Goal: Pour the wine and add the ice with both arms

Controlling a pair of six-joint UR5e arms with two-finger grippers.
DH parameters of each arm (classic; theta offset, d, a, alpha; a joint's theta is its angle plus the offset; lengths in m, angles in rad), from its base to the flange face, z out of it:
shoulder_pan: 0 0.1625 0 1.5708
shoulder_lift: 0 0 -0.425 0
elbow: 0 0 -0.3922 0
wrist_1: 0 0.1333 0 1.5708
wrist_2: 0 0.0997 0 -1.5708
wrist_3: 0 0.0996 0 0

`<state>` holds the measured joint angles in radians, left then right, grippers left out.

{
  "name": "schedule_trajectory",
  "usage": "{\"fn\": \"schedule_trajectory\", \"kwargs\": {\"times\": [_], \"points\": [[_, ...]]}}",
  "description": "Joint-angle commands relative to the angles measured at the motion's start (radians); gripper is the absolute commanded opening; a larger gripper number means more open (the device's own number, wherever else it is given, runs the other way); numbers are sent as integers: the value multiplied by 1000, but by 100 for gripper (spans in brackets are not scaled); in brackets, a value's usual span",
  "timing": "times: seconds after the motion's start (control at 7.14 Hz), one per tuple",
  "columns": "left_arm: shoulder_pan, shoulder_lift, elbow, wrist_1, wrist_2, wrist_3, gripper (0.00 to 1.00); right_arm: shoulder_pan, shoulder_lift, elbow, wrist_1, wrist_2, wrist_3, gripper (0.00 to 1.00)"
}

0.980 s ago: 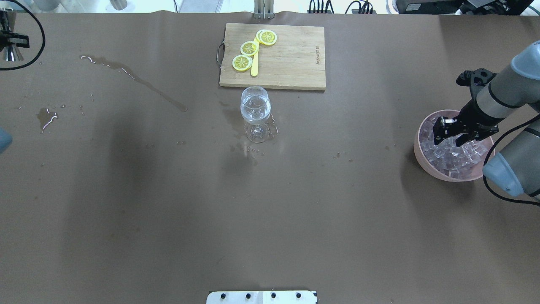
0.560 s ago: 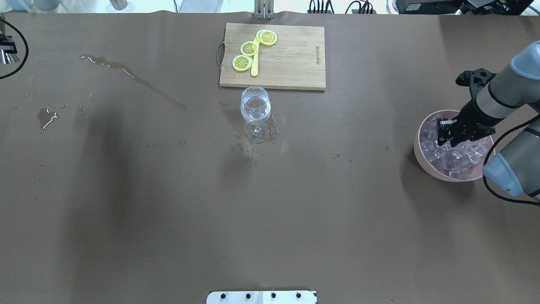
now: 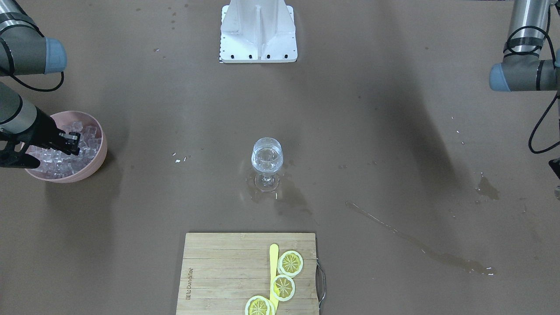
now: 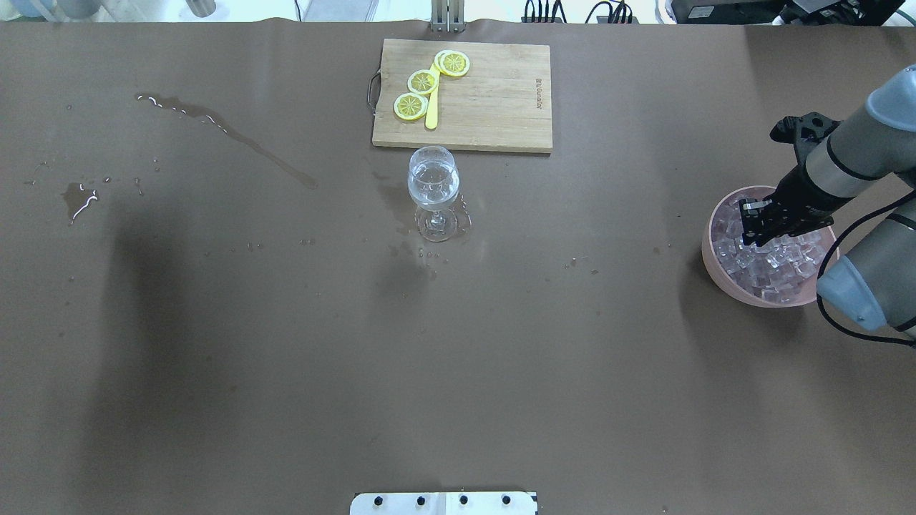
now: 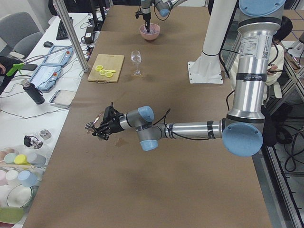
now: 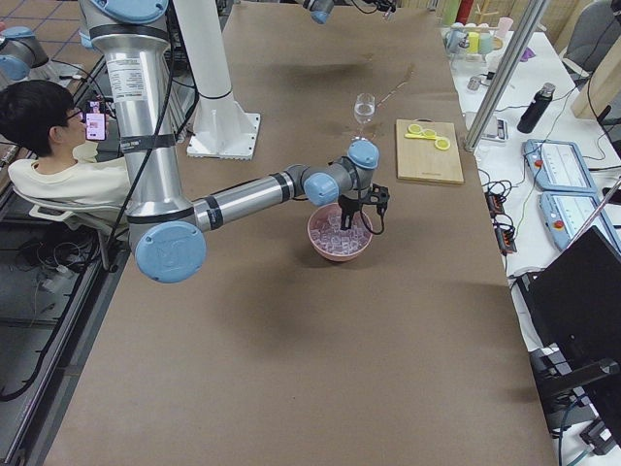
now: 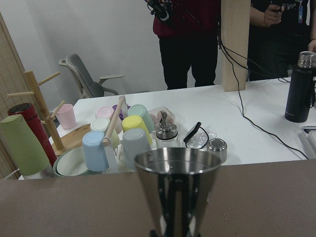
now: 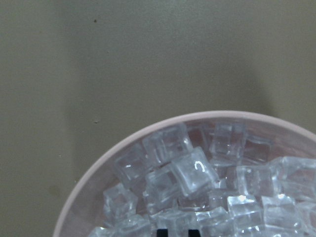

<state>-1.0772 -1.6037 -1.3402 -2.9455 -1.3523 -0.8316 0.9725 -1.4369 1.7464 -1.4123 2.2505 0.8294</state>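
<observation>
Ice in small clear glassy cubes [image 8: 195,173] and colourless wine [image 3: 267,161] share the wet brown surface [image 4: 286,357]. The silver-grey right arm [image 4: 851,154] reaches over one end; a wooden cutting board [image 4: 494,107] bears yellow lemon slices [image 4: 411,106]. The round pink bowl [image 4: 708,257] holds the ice, with the black right pincer [image 4: 753,234] clenched in it (ice glints in the slim gap between its tips). The clear stemmed glass [image 4: 433,179], just beside the board, holds the wine. The left pincer [image 5: 101,124] grasps a conical steel cup [image 7: 177,190].
</observation>
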Motion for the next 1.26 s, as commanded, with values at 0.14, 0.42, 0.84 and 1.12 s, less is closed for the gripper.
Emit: {"fn": "schedule_trajectory", "kwargs": {"times": [0.14, 0.42, 0.84, 1.12], "points": [[219, -10, 81, -95, 221, -41, 0, 0, 4, -1, -1, 1, 1, 26], [337, -19, 136, -157, 376, -61, 0, -1, 0, -13, -1, -11, 2, 61], [399, -35, 186, -164, 435, -72, 0, -3, 0, -18, 1, -11, 2, 66], [408, -56, 226, -172, 440, -83, 0, -5, 1, -25, 1, -11, 1, 65]]}}
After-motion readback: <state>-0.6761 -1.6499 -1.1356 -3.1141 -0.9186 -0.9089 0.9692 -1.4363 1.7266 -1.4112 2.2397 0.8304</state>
